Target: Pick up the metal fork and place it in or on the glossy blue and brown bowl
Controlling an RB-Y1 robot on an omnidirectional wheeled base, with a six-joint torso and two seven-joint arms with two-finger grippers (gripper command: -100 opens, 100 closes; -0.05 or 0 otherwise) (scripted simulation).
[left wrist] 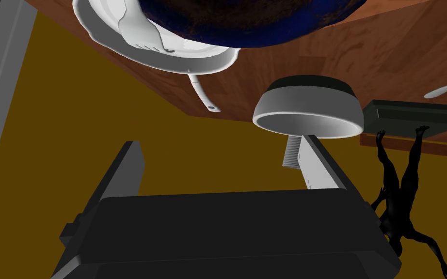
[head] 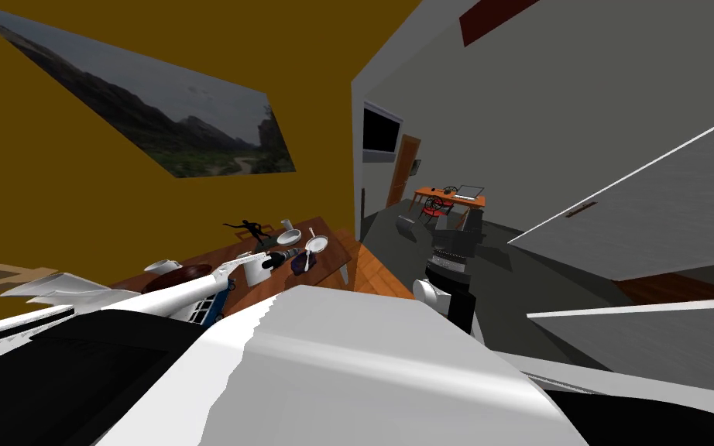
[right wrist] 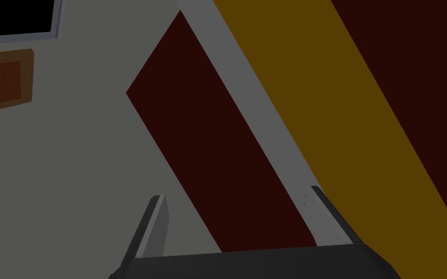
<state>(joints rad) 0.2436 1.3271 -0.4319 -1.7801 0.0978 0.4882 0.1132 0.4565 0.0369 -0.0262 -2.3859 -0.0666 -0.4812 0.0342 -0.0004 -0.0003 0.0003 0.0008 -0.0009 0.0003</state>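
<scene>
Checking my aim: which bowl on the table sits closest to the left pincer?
The dark blue bowl, beside the white pan; the light grey bowl with the dark band lies farther.

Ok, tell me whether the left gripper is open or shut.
Open: the left gripper has its fingers wide apart, gripping nothing.

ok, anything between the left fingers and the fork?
Nothing visible squarely in the way. The fork lies in a white pan beside the blue bowl; the pan's rim faces the open left fingers. A grey bowl sits close by one finger, off the line.
</scene>
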